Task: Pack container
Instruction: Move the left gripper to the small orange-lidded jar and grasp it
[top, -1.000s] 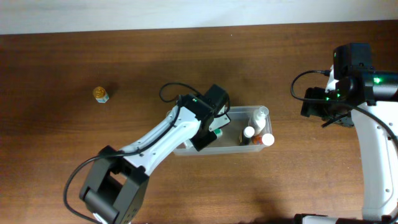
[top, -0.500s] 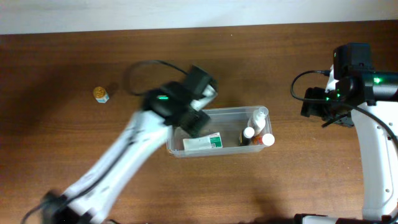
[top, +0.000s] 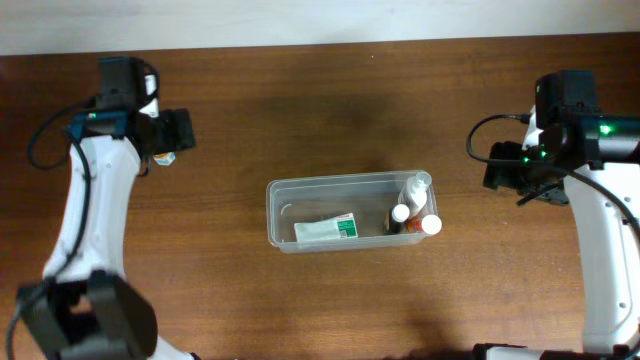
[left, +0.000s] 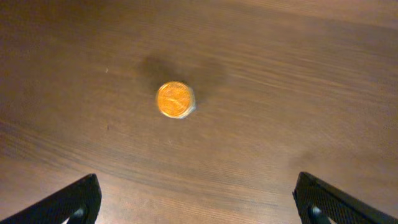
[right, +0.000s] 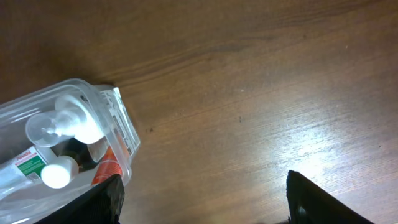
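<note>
The clear container (top: 320, 205) sits in the middle of the wooden table (top: 300, 90), its long side running left to right. Inside it, a white and green tube (top: 326, 229) lies flat along the near wall. A few small bottles (top: 412, 210) crowd the right end with their white caps showing, and one has a pump top (right: 57, 124). From above it is hard to say whether they stand upright or lean.

The left gripper (left: 196, 186) hangs over the far left part of the table, well apart from the container. Its fingers (left: 74, 200) are spread wide with nothing between them. Below it a small jar (left: 175, 99) with an orange lid stands on the wood, and nothing touches it.

The right gripper (right: 205, 199) is off to the right of the container, not touching it. Its fingers are also spread apart and empty, with bare table beneath.
</note>
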